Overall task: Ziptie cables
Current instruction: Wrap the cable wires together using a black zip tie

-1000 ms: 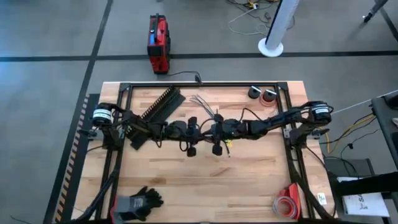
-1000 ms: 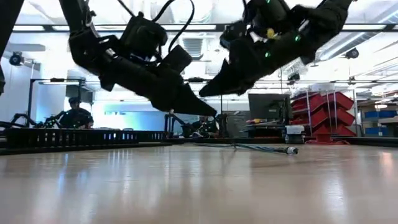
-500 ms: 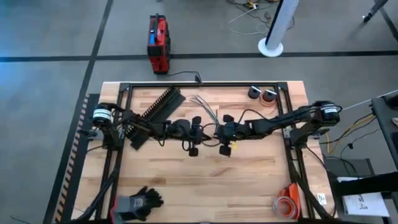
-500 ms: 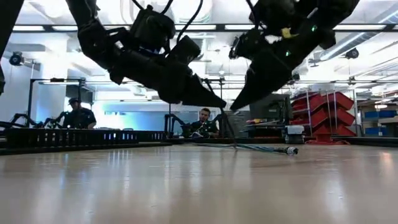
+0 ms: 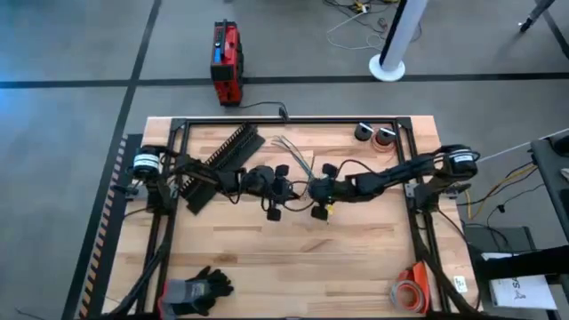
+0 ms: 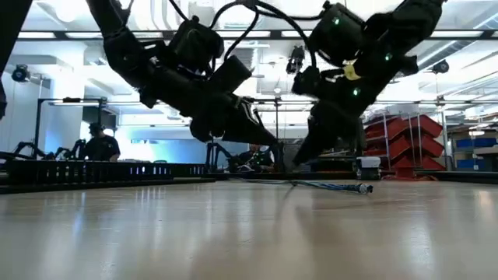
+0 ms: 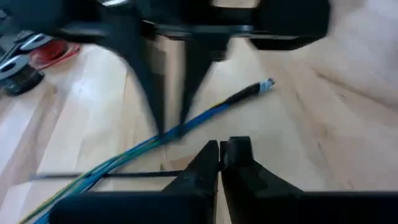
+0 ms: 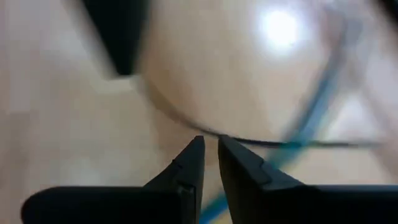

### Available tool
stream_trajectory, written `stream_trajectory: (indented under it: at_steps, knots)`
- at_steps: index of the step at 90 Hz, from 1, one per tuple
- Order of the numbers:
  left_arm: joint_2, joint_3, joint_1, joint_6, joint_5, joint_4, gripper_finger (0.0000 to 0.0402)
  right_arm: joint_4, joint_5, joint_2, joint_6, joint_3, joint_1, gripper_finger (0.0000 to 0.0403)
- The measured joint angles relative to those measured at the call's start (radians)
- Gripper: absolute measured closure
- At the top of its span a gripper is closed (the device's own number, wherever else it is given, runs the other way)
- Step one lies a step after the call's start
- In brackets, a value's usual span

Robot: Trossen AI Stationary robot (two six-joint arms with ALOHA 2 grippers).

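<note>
Cables: the thin blue, green and black wire bundle point(image 5: 295, 158) lies on the pale wooden surface point(image 5: 356, 258) towards its far edge, fanned at the far end.
Long axis: it runs from the fan down towards the gap between the two arms.
Left gripper point(image 7: 219, 152): fingers nearly together, holding a thin black zip tie, tips just short of the bundle.
Right gripper point(image 8: 210, 154): narrow gap, empty, low over the wires from the other side.
Nearer arm: neither clearly; both tips meet at the bundle's near end.
Coming move: likely a pinch across that axis.
</note>
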Motion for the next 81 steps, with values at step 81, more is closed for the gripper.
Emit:
stream_trajectory:
  at_steps: [81]
  knots:
    - [0.037,0.15,0.083,0.138,0.231,-0.3,0.0401,0.055,-0.158,0.149,-0.038,0.001,-0.18,0.0401]
